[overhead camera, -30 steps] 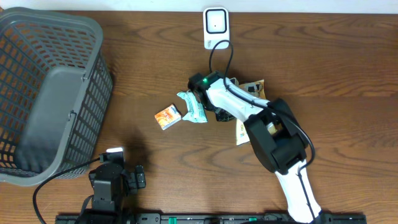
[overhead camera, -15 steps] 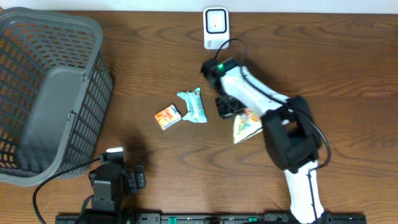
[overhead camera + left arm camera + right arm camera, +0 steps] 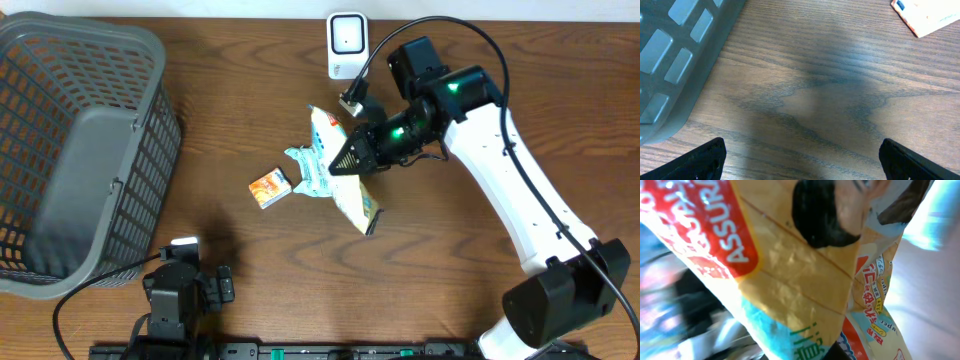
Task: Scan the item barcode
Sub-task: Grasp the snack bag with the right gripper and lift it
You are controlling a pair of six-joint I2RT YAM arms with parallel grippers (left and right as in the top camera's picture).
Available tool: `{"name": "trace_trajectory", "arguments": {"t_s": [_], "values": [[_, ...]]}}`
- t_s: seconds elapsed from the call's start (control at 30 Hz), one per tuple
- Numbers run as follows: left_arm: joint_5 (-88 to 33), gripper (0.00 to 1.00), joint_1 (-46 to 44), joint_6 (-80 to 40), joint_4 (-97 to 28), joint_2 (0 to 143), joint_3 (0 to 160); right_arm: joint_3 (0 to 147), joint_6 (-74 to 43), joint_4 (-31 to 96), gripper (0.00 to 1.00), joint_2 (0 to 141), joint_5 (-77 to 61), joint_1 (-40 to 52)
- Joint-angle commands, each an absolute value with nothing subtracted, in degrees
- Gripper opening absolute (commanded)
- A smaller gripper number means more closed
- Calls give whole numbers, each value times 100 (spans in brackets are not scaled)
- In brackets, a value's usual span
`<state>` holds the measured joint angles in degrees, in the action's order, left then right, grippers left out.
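Note:
A yellow snack packet (image 3: 345, 190) with red and blue print hangs tilted above the table's middle, with my right gripper (image 3: 352, 157) shut on its upper part. In the right wrist view the packet (image 3: 790, 270) fills almost the whole frame, and only a dark fingertip (image 3: 840, 352) shows at the bottom edge. No barcode is readable on it. The white scanner (image 3: 347, 42) stands at the table's far edge, just beyond the packet. My left gripper (image 3: 185, 290) rests near the front left, and its wrist view shows its fingers (image 3: 707, 157) wide open over bare wood.
A small orange box (image 3: 270, 187) and a teal packet (image 3: 310, 170) lie left of the held packet. A grey plastic basket (image 3: 150, 60) fills the left side; its wall (image 3: 680, 60) is close to my left gripper. My right arm's black cable (image 3: 345, 85) runs along the arm.
My right gripper closed on the yellow packet and lifted it off the table. The arm swung up and slightly to the left, tilting the packet. The left arm stayed still.

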<state>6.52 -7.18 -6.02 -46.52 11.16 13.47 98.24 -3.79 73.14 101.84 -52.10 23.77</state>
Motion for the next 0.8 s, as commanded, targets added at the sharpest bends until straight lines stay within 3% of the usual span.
{"name": "trace_trajectory", "arguments": {"t_s": [0.0,0.3,0.43,0.5,0.67,0.77], "values": [[663,98,-709,-633,-4753,1111,1317,9883,-163,7481,1,10084,-7081,2324],[663,98,-709,-633,-4753,1111,1317,9883,-163,8173,1,10084,-7644,2137],[663,98,-709,-633,-4753,1111,1317,9880,-165,8287,1,10084,-8954,2137],[663,98,-709,-633,-4753,1111,1317,9889,-869,8239,1,10082,-8952,2108],[663,98,-709,-633,-4753,1111,1317,9889,-1328,8226,1,10082,-8952,1938],[663,98,-709,-633,-4753,1111,1317,9889,-2646,8497,1,10071,-8952,1756]]}}
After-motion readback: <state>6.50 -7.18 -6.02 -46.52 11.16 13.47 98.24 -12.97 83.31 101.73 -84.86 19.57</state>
